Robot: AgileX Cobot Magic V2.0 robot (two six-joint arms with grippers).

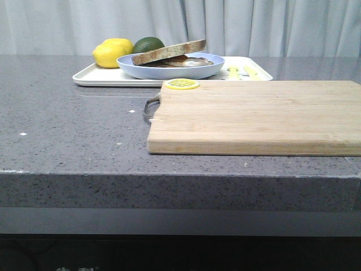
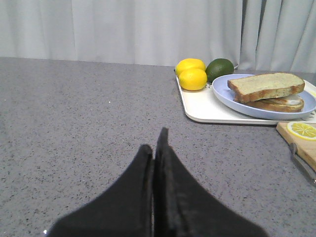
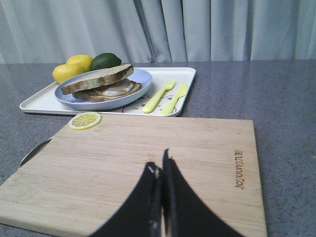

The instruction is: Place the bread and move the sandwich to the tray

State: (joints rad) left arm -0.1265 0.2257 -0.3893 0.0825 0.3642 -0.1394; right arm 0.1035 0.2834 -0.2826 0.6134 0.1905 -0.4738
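**Sandwich sits on the tray, both claws pinched shut**

Looking forward from the front view, the sandwich (image 1: 169, 55) lies on its blue plate (image 1: 141, 69), and the plate rests on the white tray (image 1: 96, 78) at the far side of the counter. The bread (image 1: 168, 51) leans across the top as the upper slice, its long axis running left to right. Two lemons (image 1: 111, 52) and an avocado (image 1: 148, 44) sit at the tray's far left. A wooden board (image 1: 254, 116) lies nearer, with a lemon slice (image 1: 181, 84) on its far left corner. Neither arm shows here.

From the left wrist view, the left claw (image 2: 157, 143) has its fingers pressed together on nothing, over bare counter. The sandwich lies far and to the right of it.

From the right wrist view, the right claw (image 3: 161, 165) is likewise closed and empty, above the board. The sandwich lies far and to the left, past the lemon slice; a yellow fork (image 3: 159, 95) and knife (image 3: 174, 98) lie beside the plate. The task looks largely done.
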